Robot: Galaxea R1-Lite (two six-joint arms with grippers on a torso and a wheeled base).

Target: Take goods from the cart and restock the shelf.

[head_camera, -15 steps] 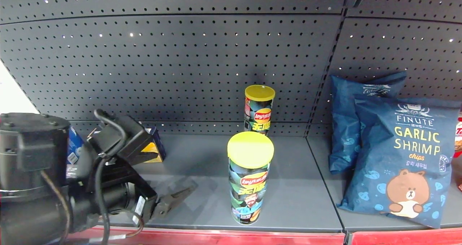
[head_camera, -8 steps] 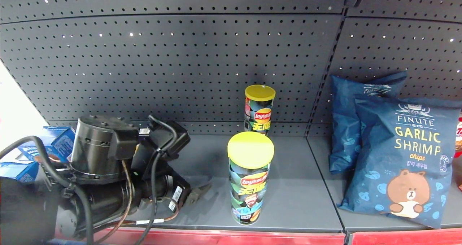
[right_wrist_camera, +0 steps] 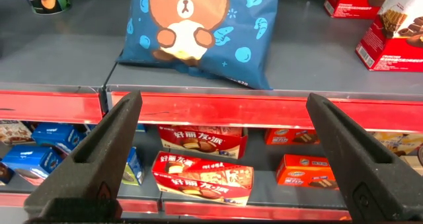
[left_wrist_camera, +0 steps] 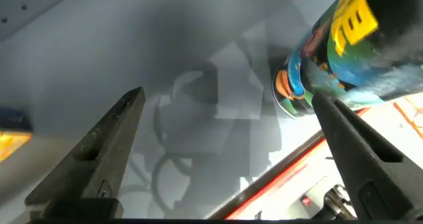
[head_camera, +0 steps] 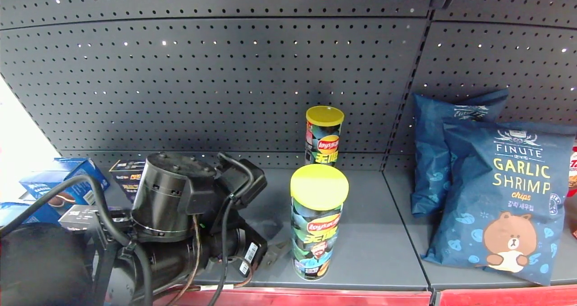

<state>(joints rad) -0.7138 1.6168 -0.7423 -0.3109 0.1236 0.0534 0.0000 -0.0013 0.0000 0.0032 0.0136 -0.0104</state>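
Two chip cans with yellow lids stand on the grey shelf (head_camera: 369, 243): a front can (head_camera: 318, 225) near the edge and a back can (head_camera: 323, 137) by the pegboard. My left gripper (head_camera: 276, 252) lies low on the shelf just left of the front can's base. In the left wrist view it (left_wrist_camera: 228, 98) is open, with one finger beside the can (left_wrist_camera: 330, 65), nothing held. My right gripper (right_wrist_camera: 225, 100) is open and empty in front of the red shelf edge, below a blue bear-print chips bag (right_wrist_camera: 198, 26).
Two blue chips bags (head_camera: 500, 198) lean at the shelf's right. Blue boxes (head_camera: 63, 184) and a dark box (head_camera: 128, 175) sit at the left behind my arm. Red boxes (right_wrist_camera: 390, 26) stand further right; snack boxes (right_wrist_camera: 205, 178) fill the lower shelf.
My left arm has slid right along the shelf up to the front can. The can has shifted slightly right. The boxes on the left have come into sight.
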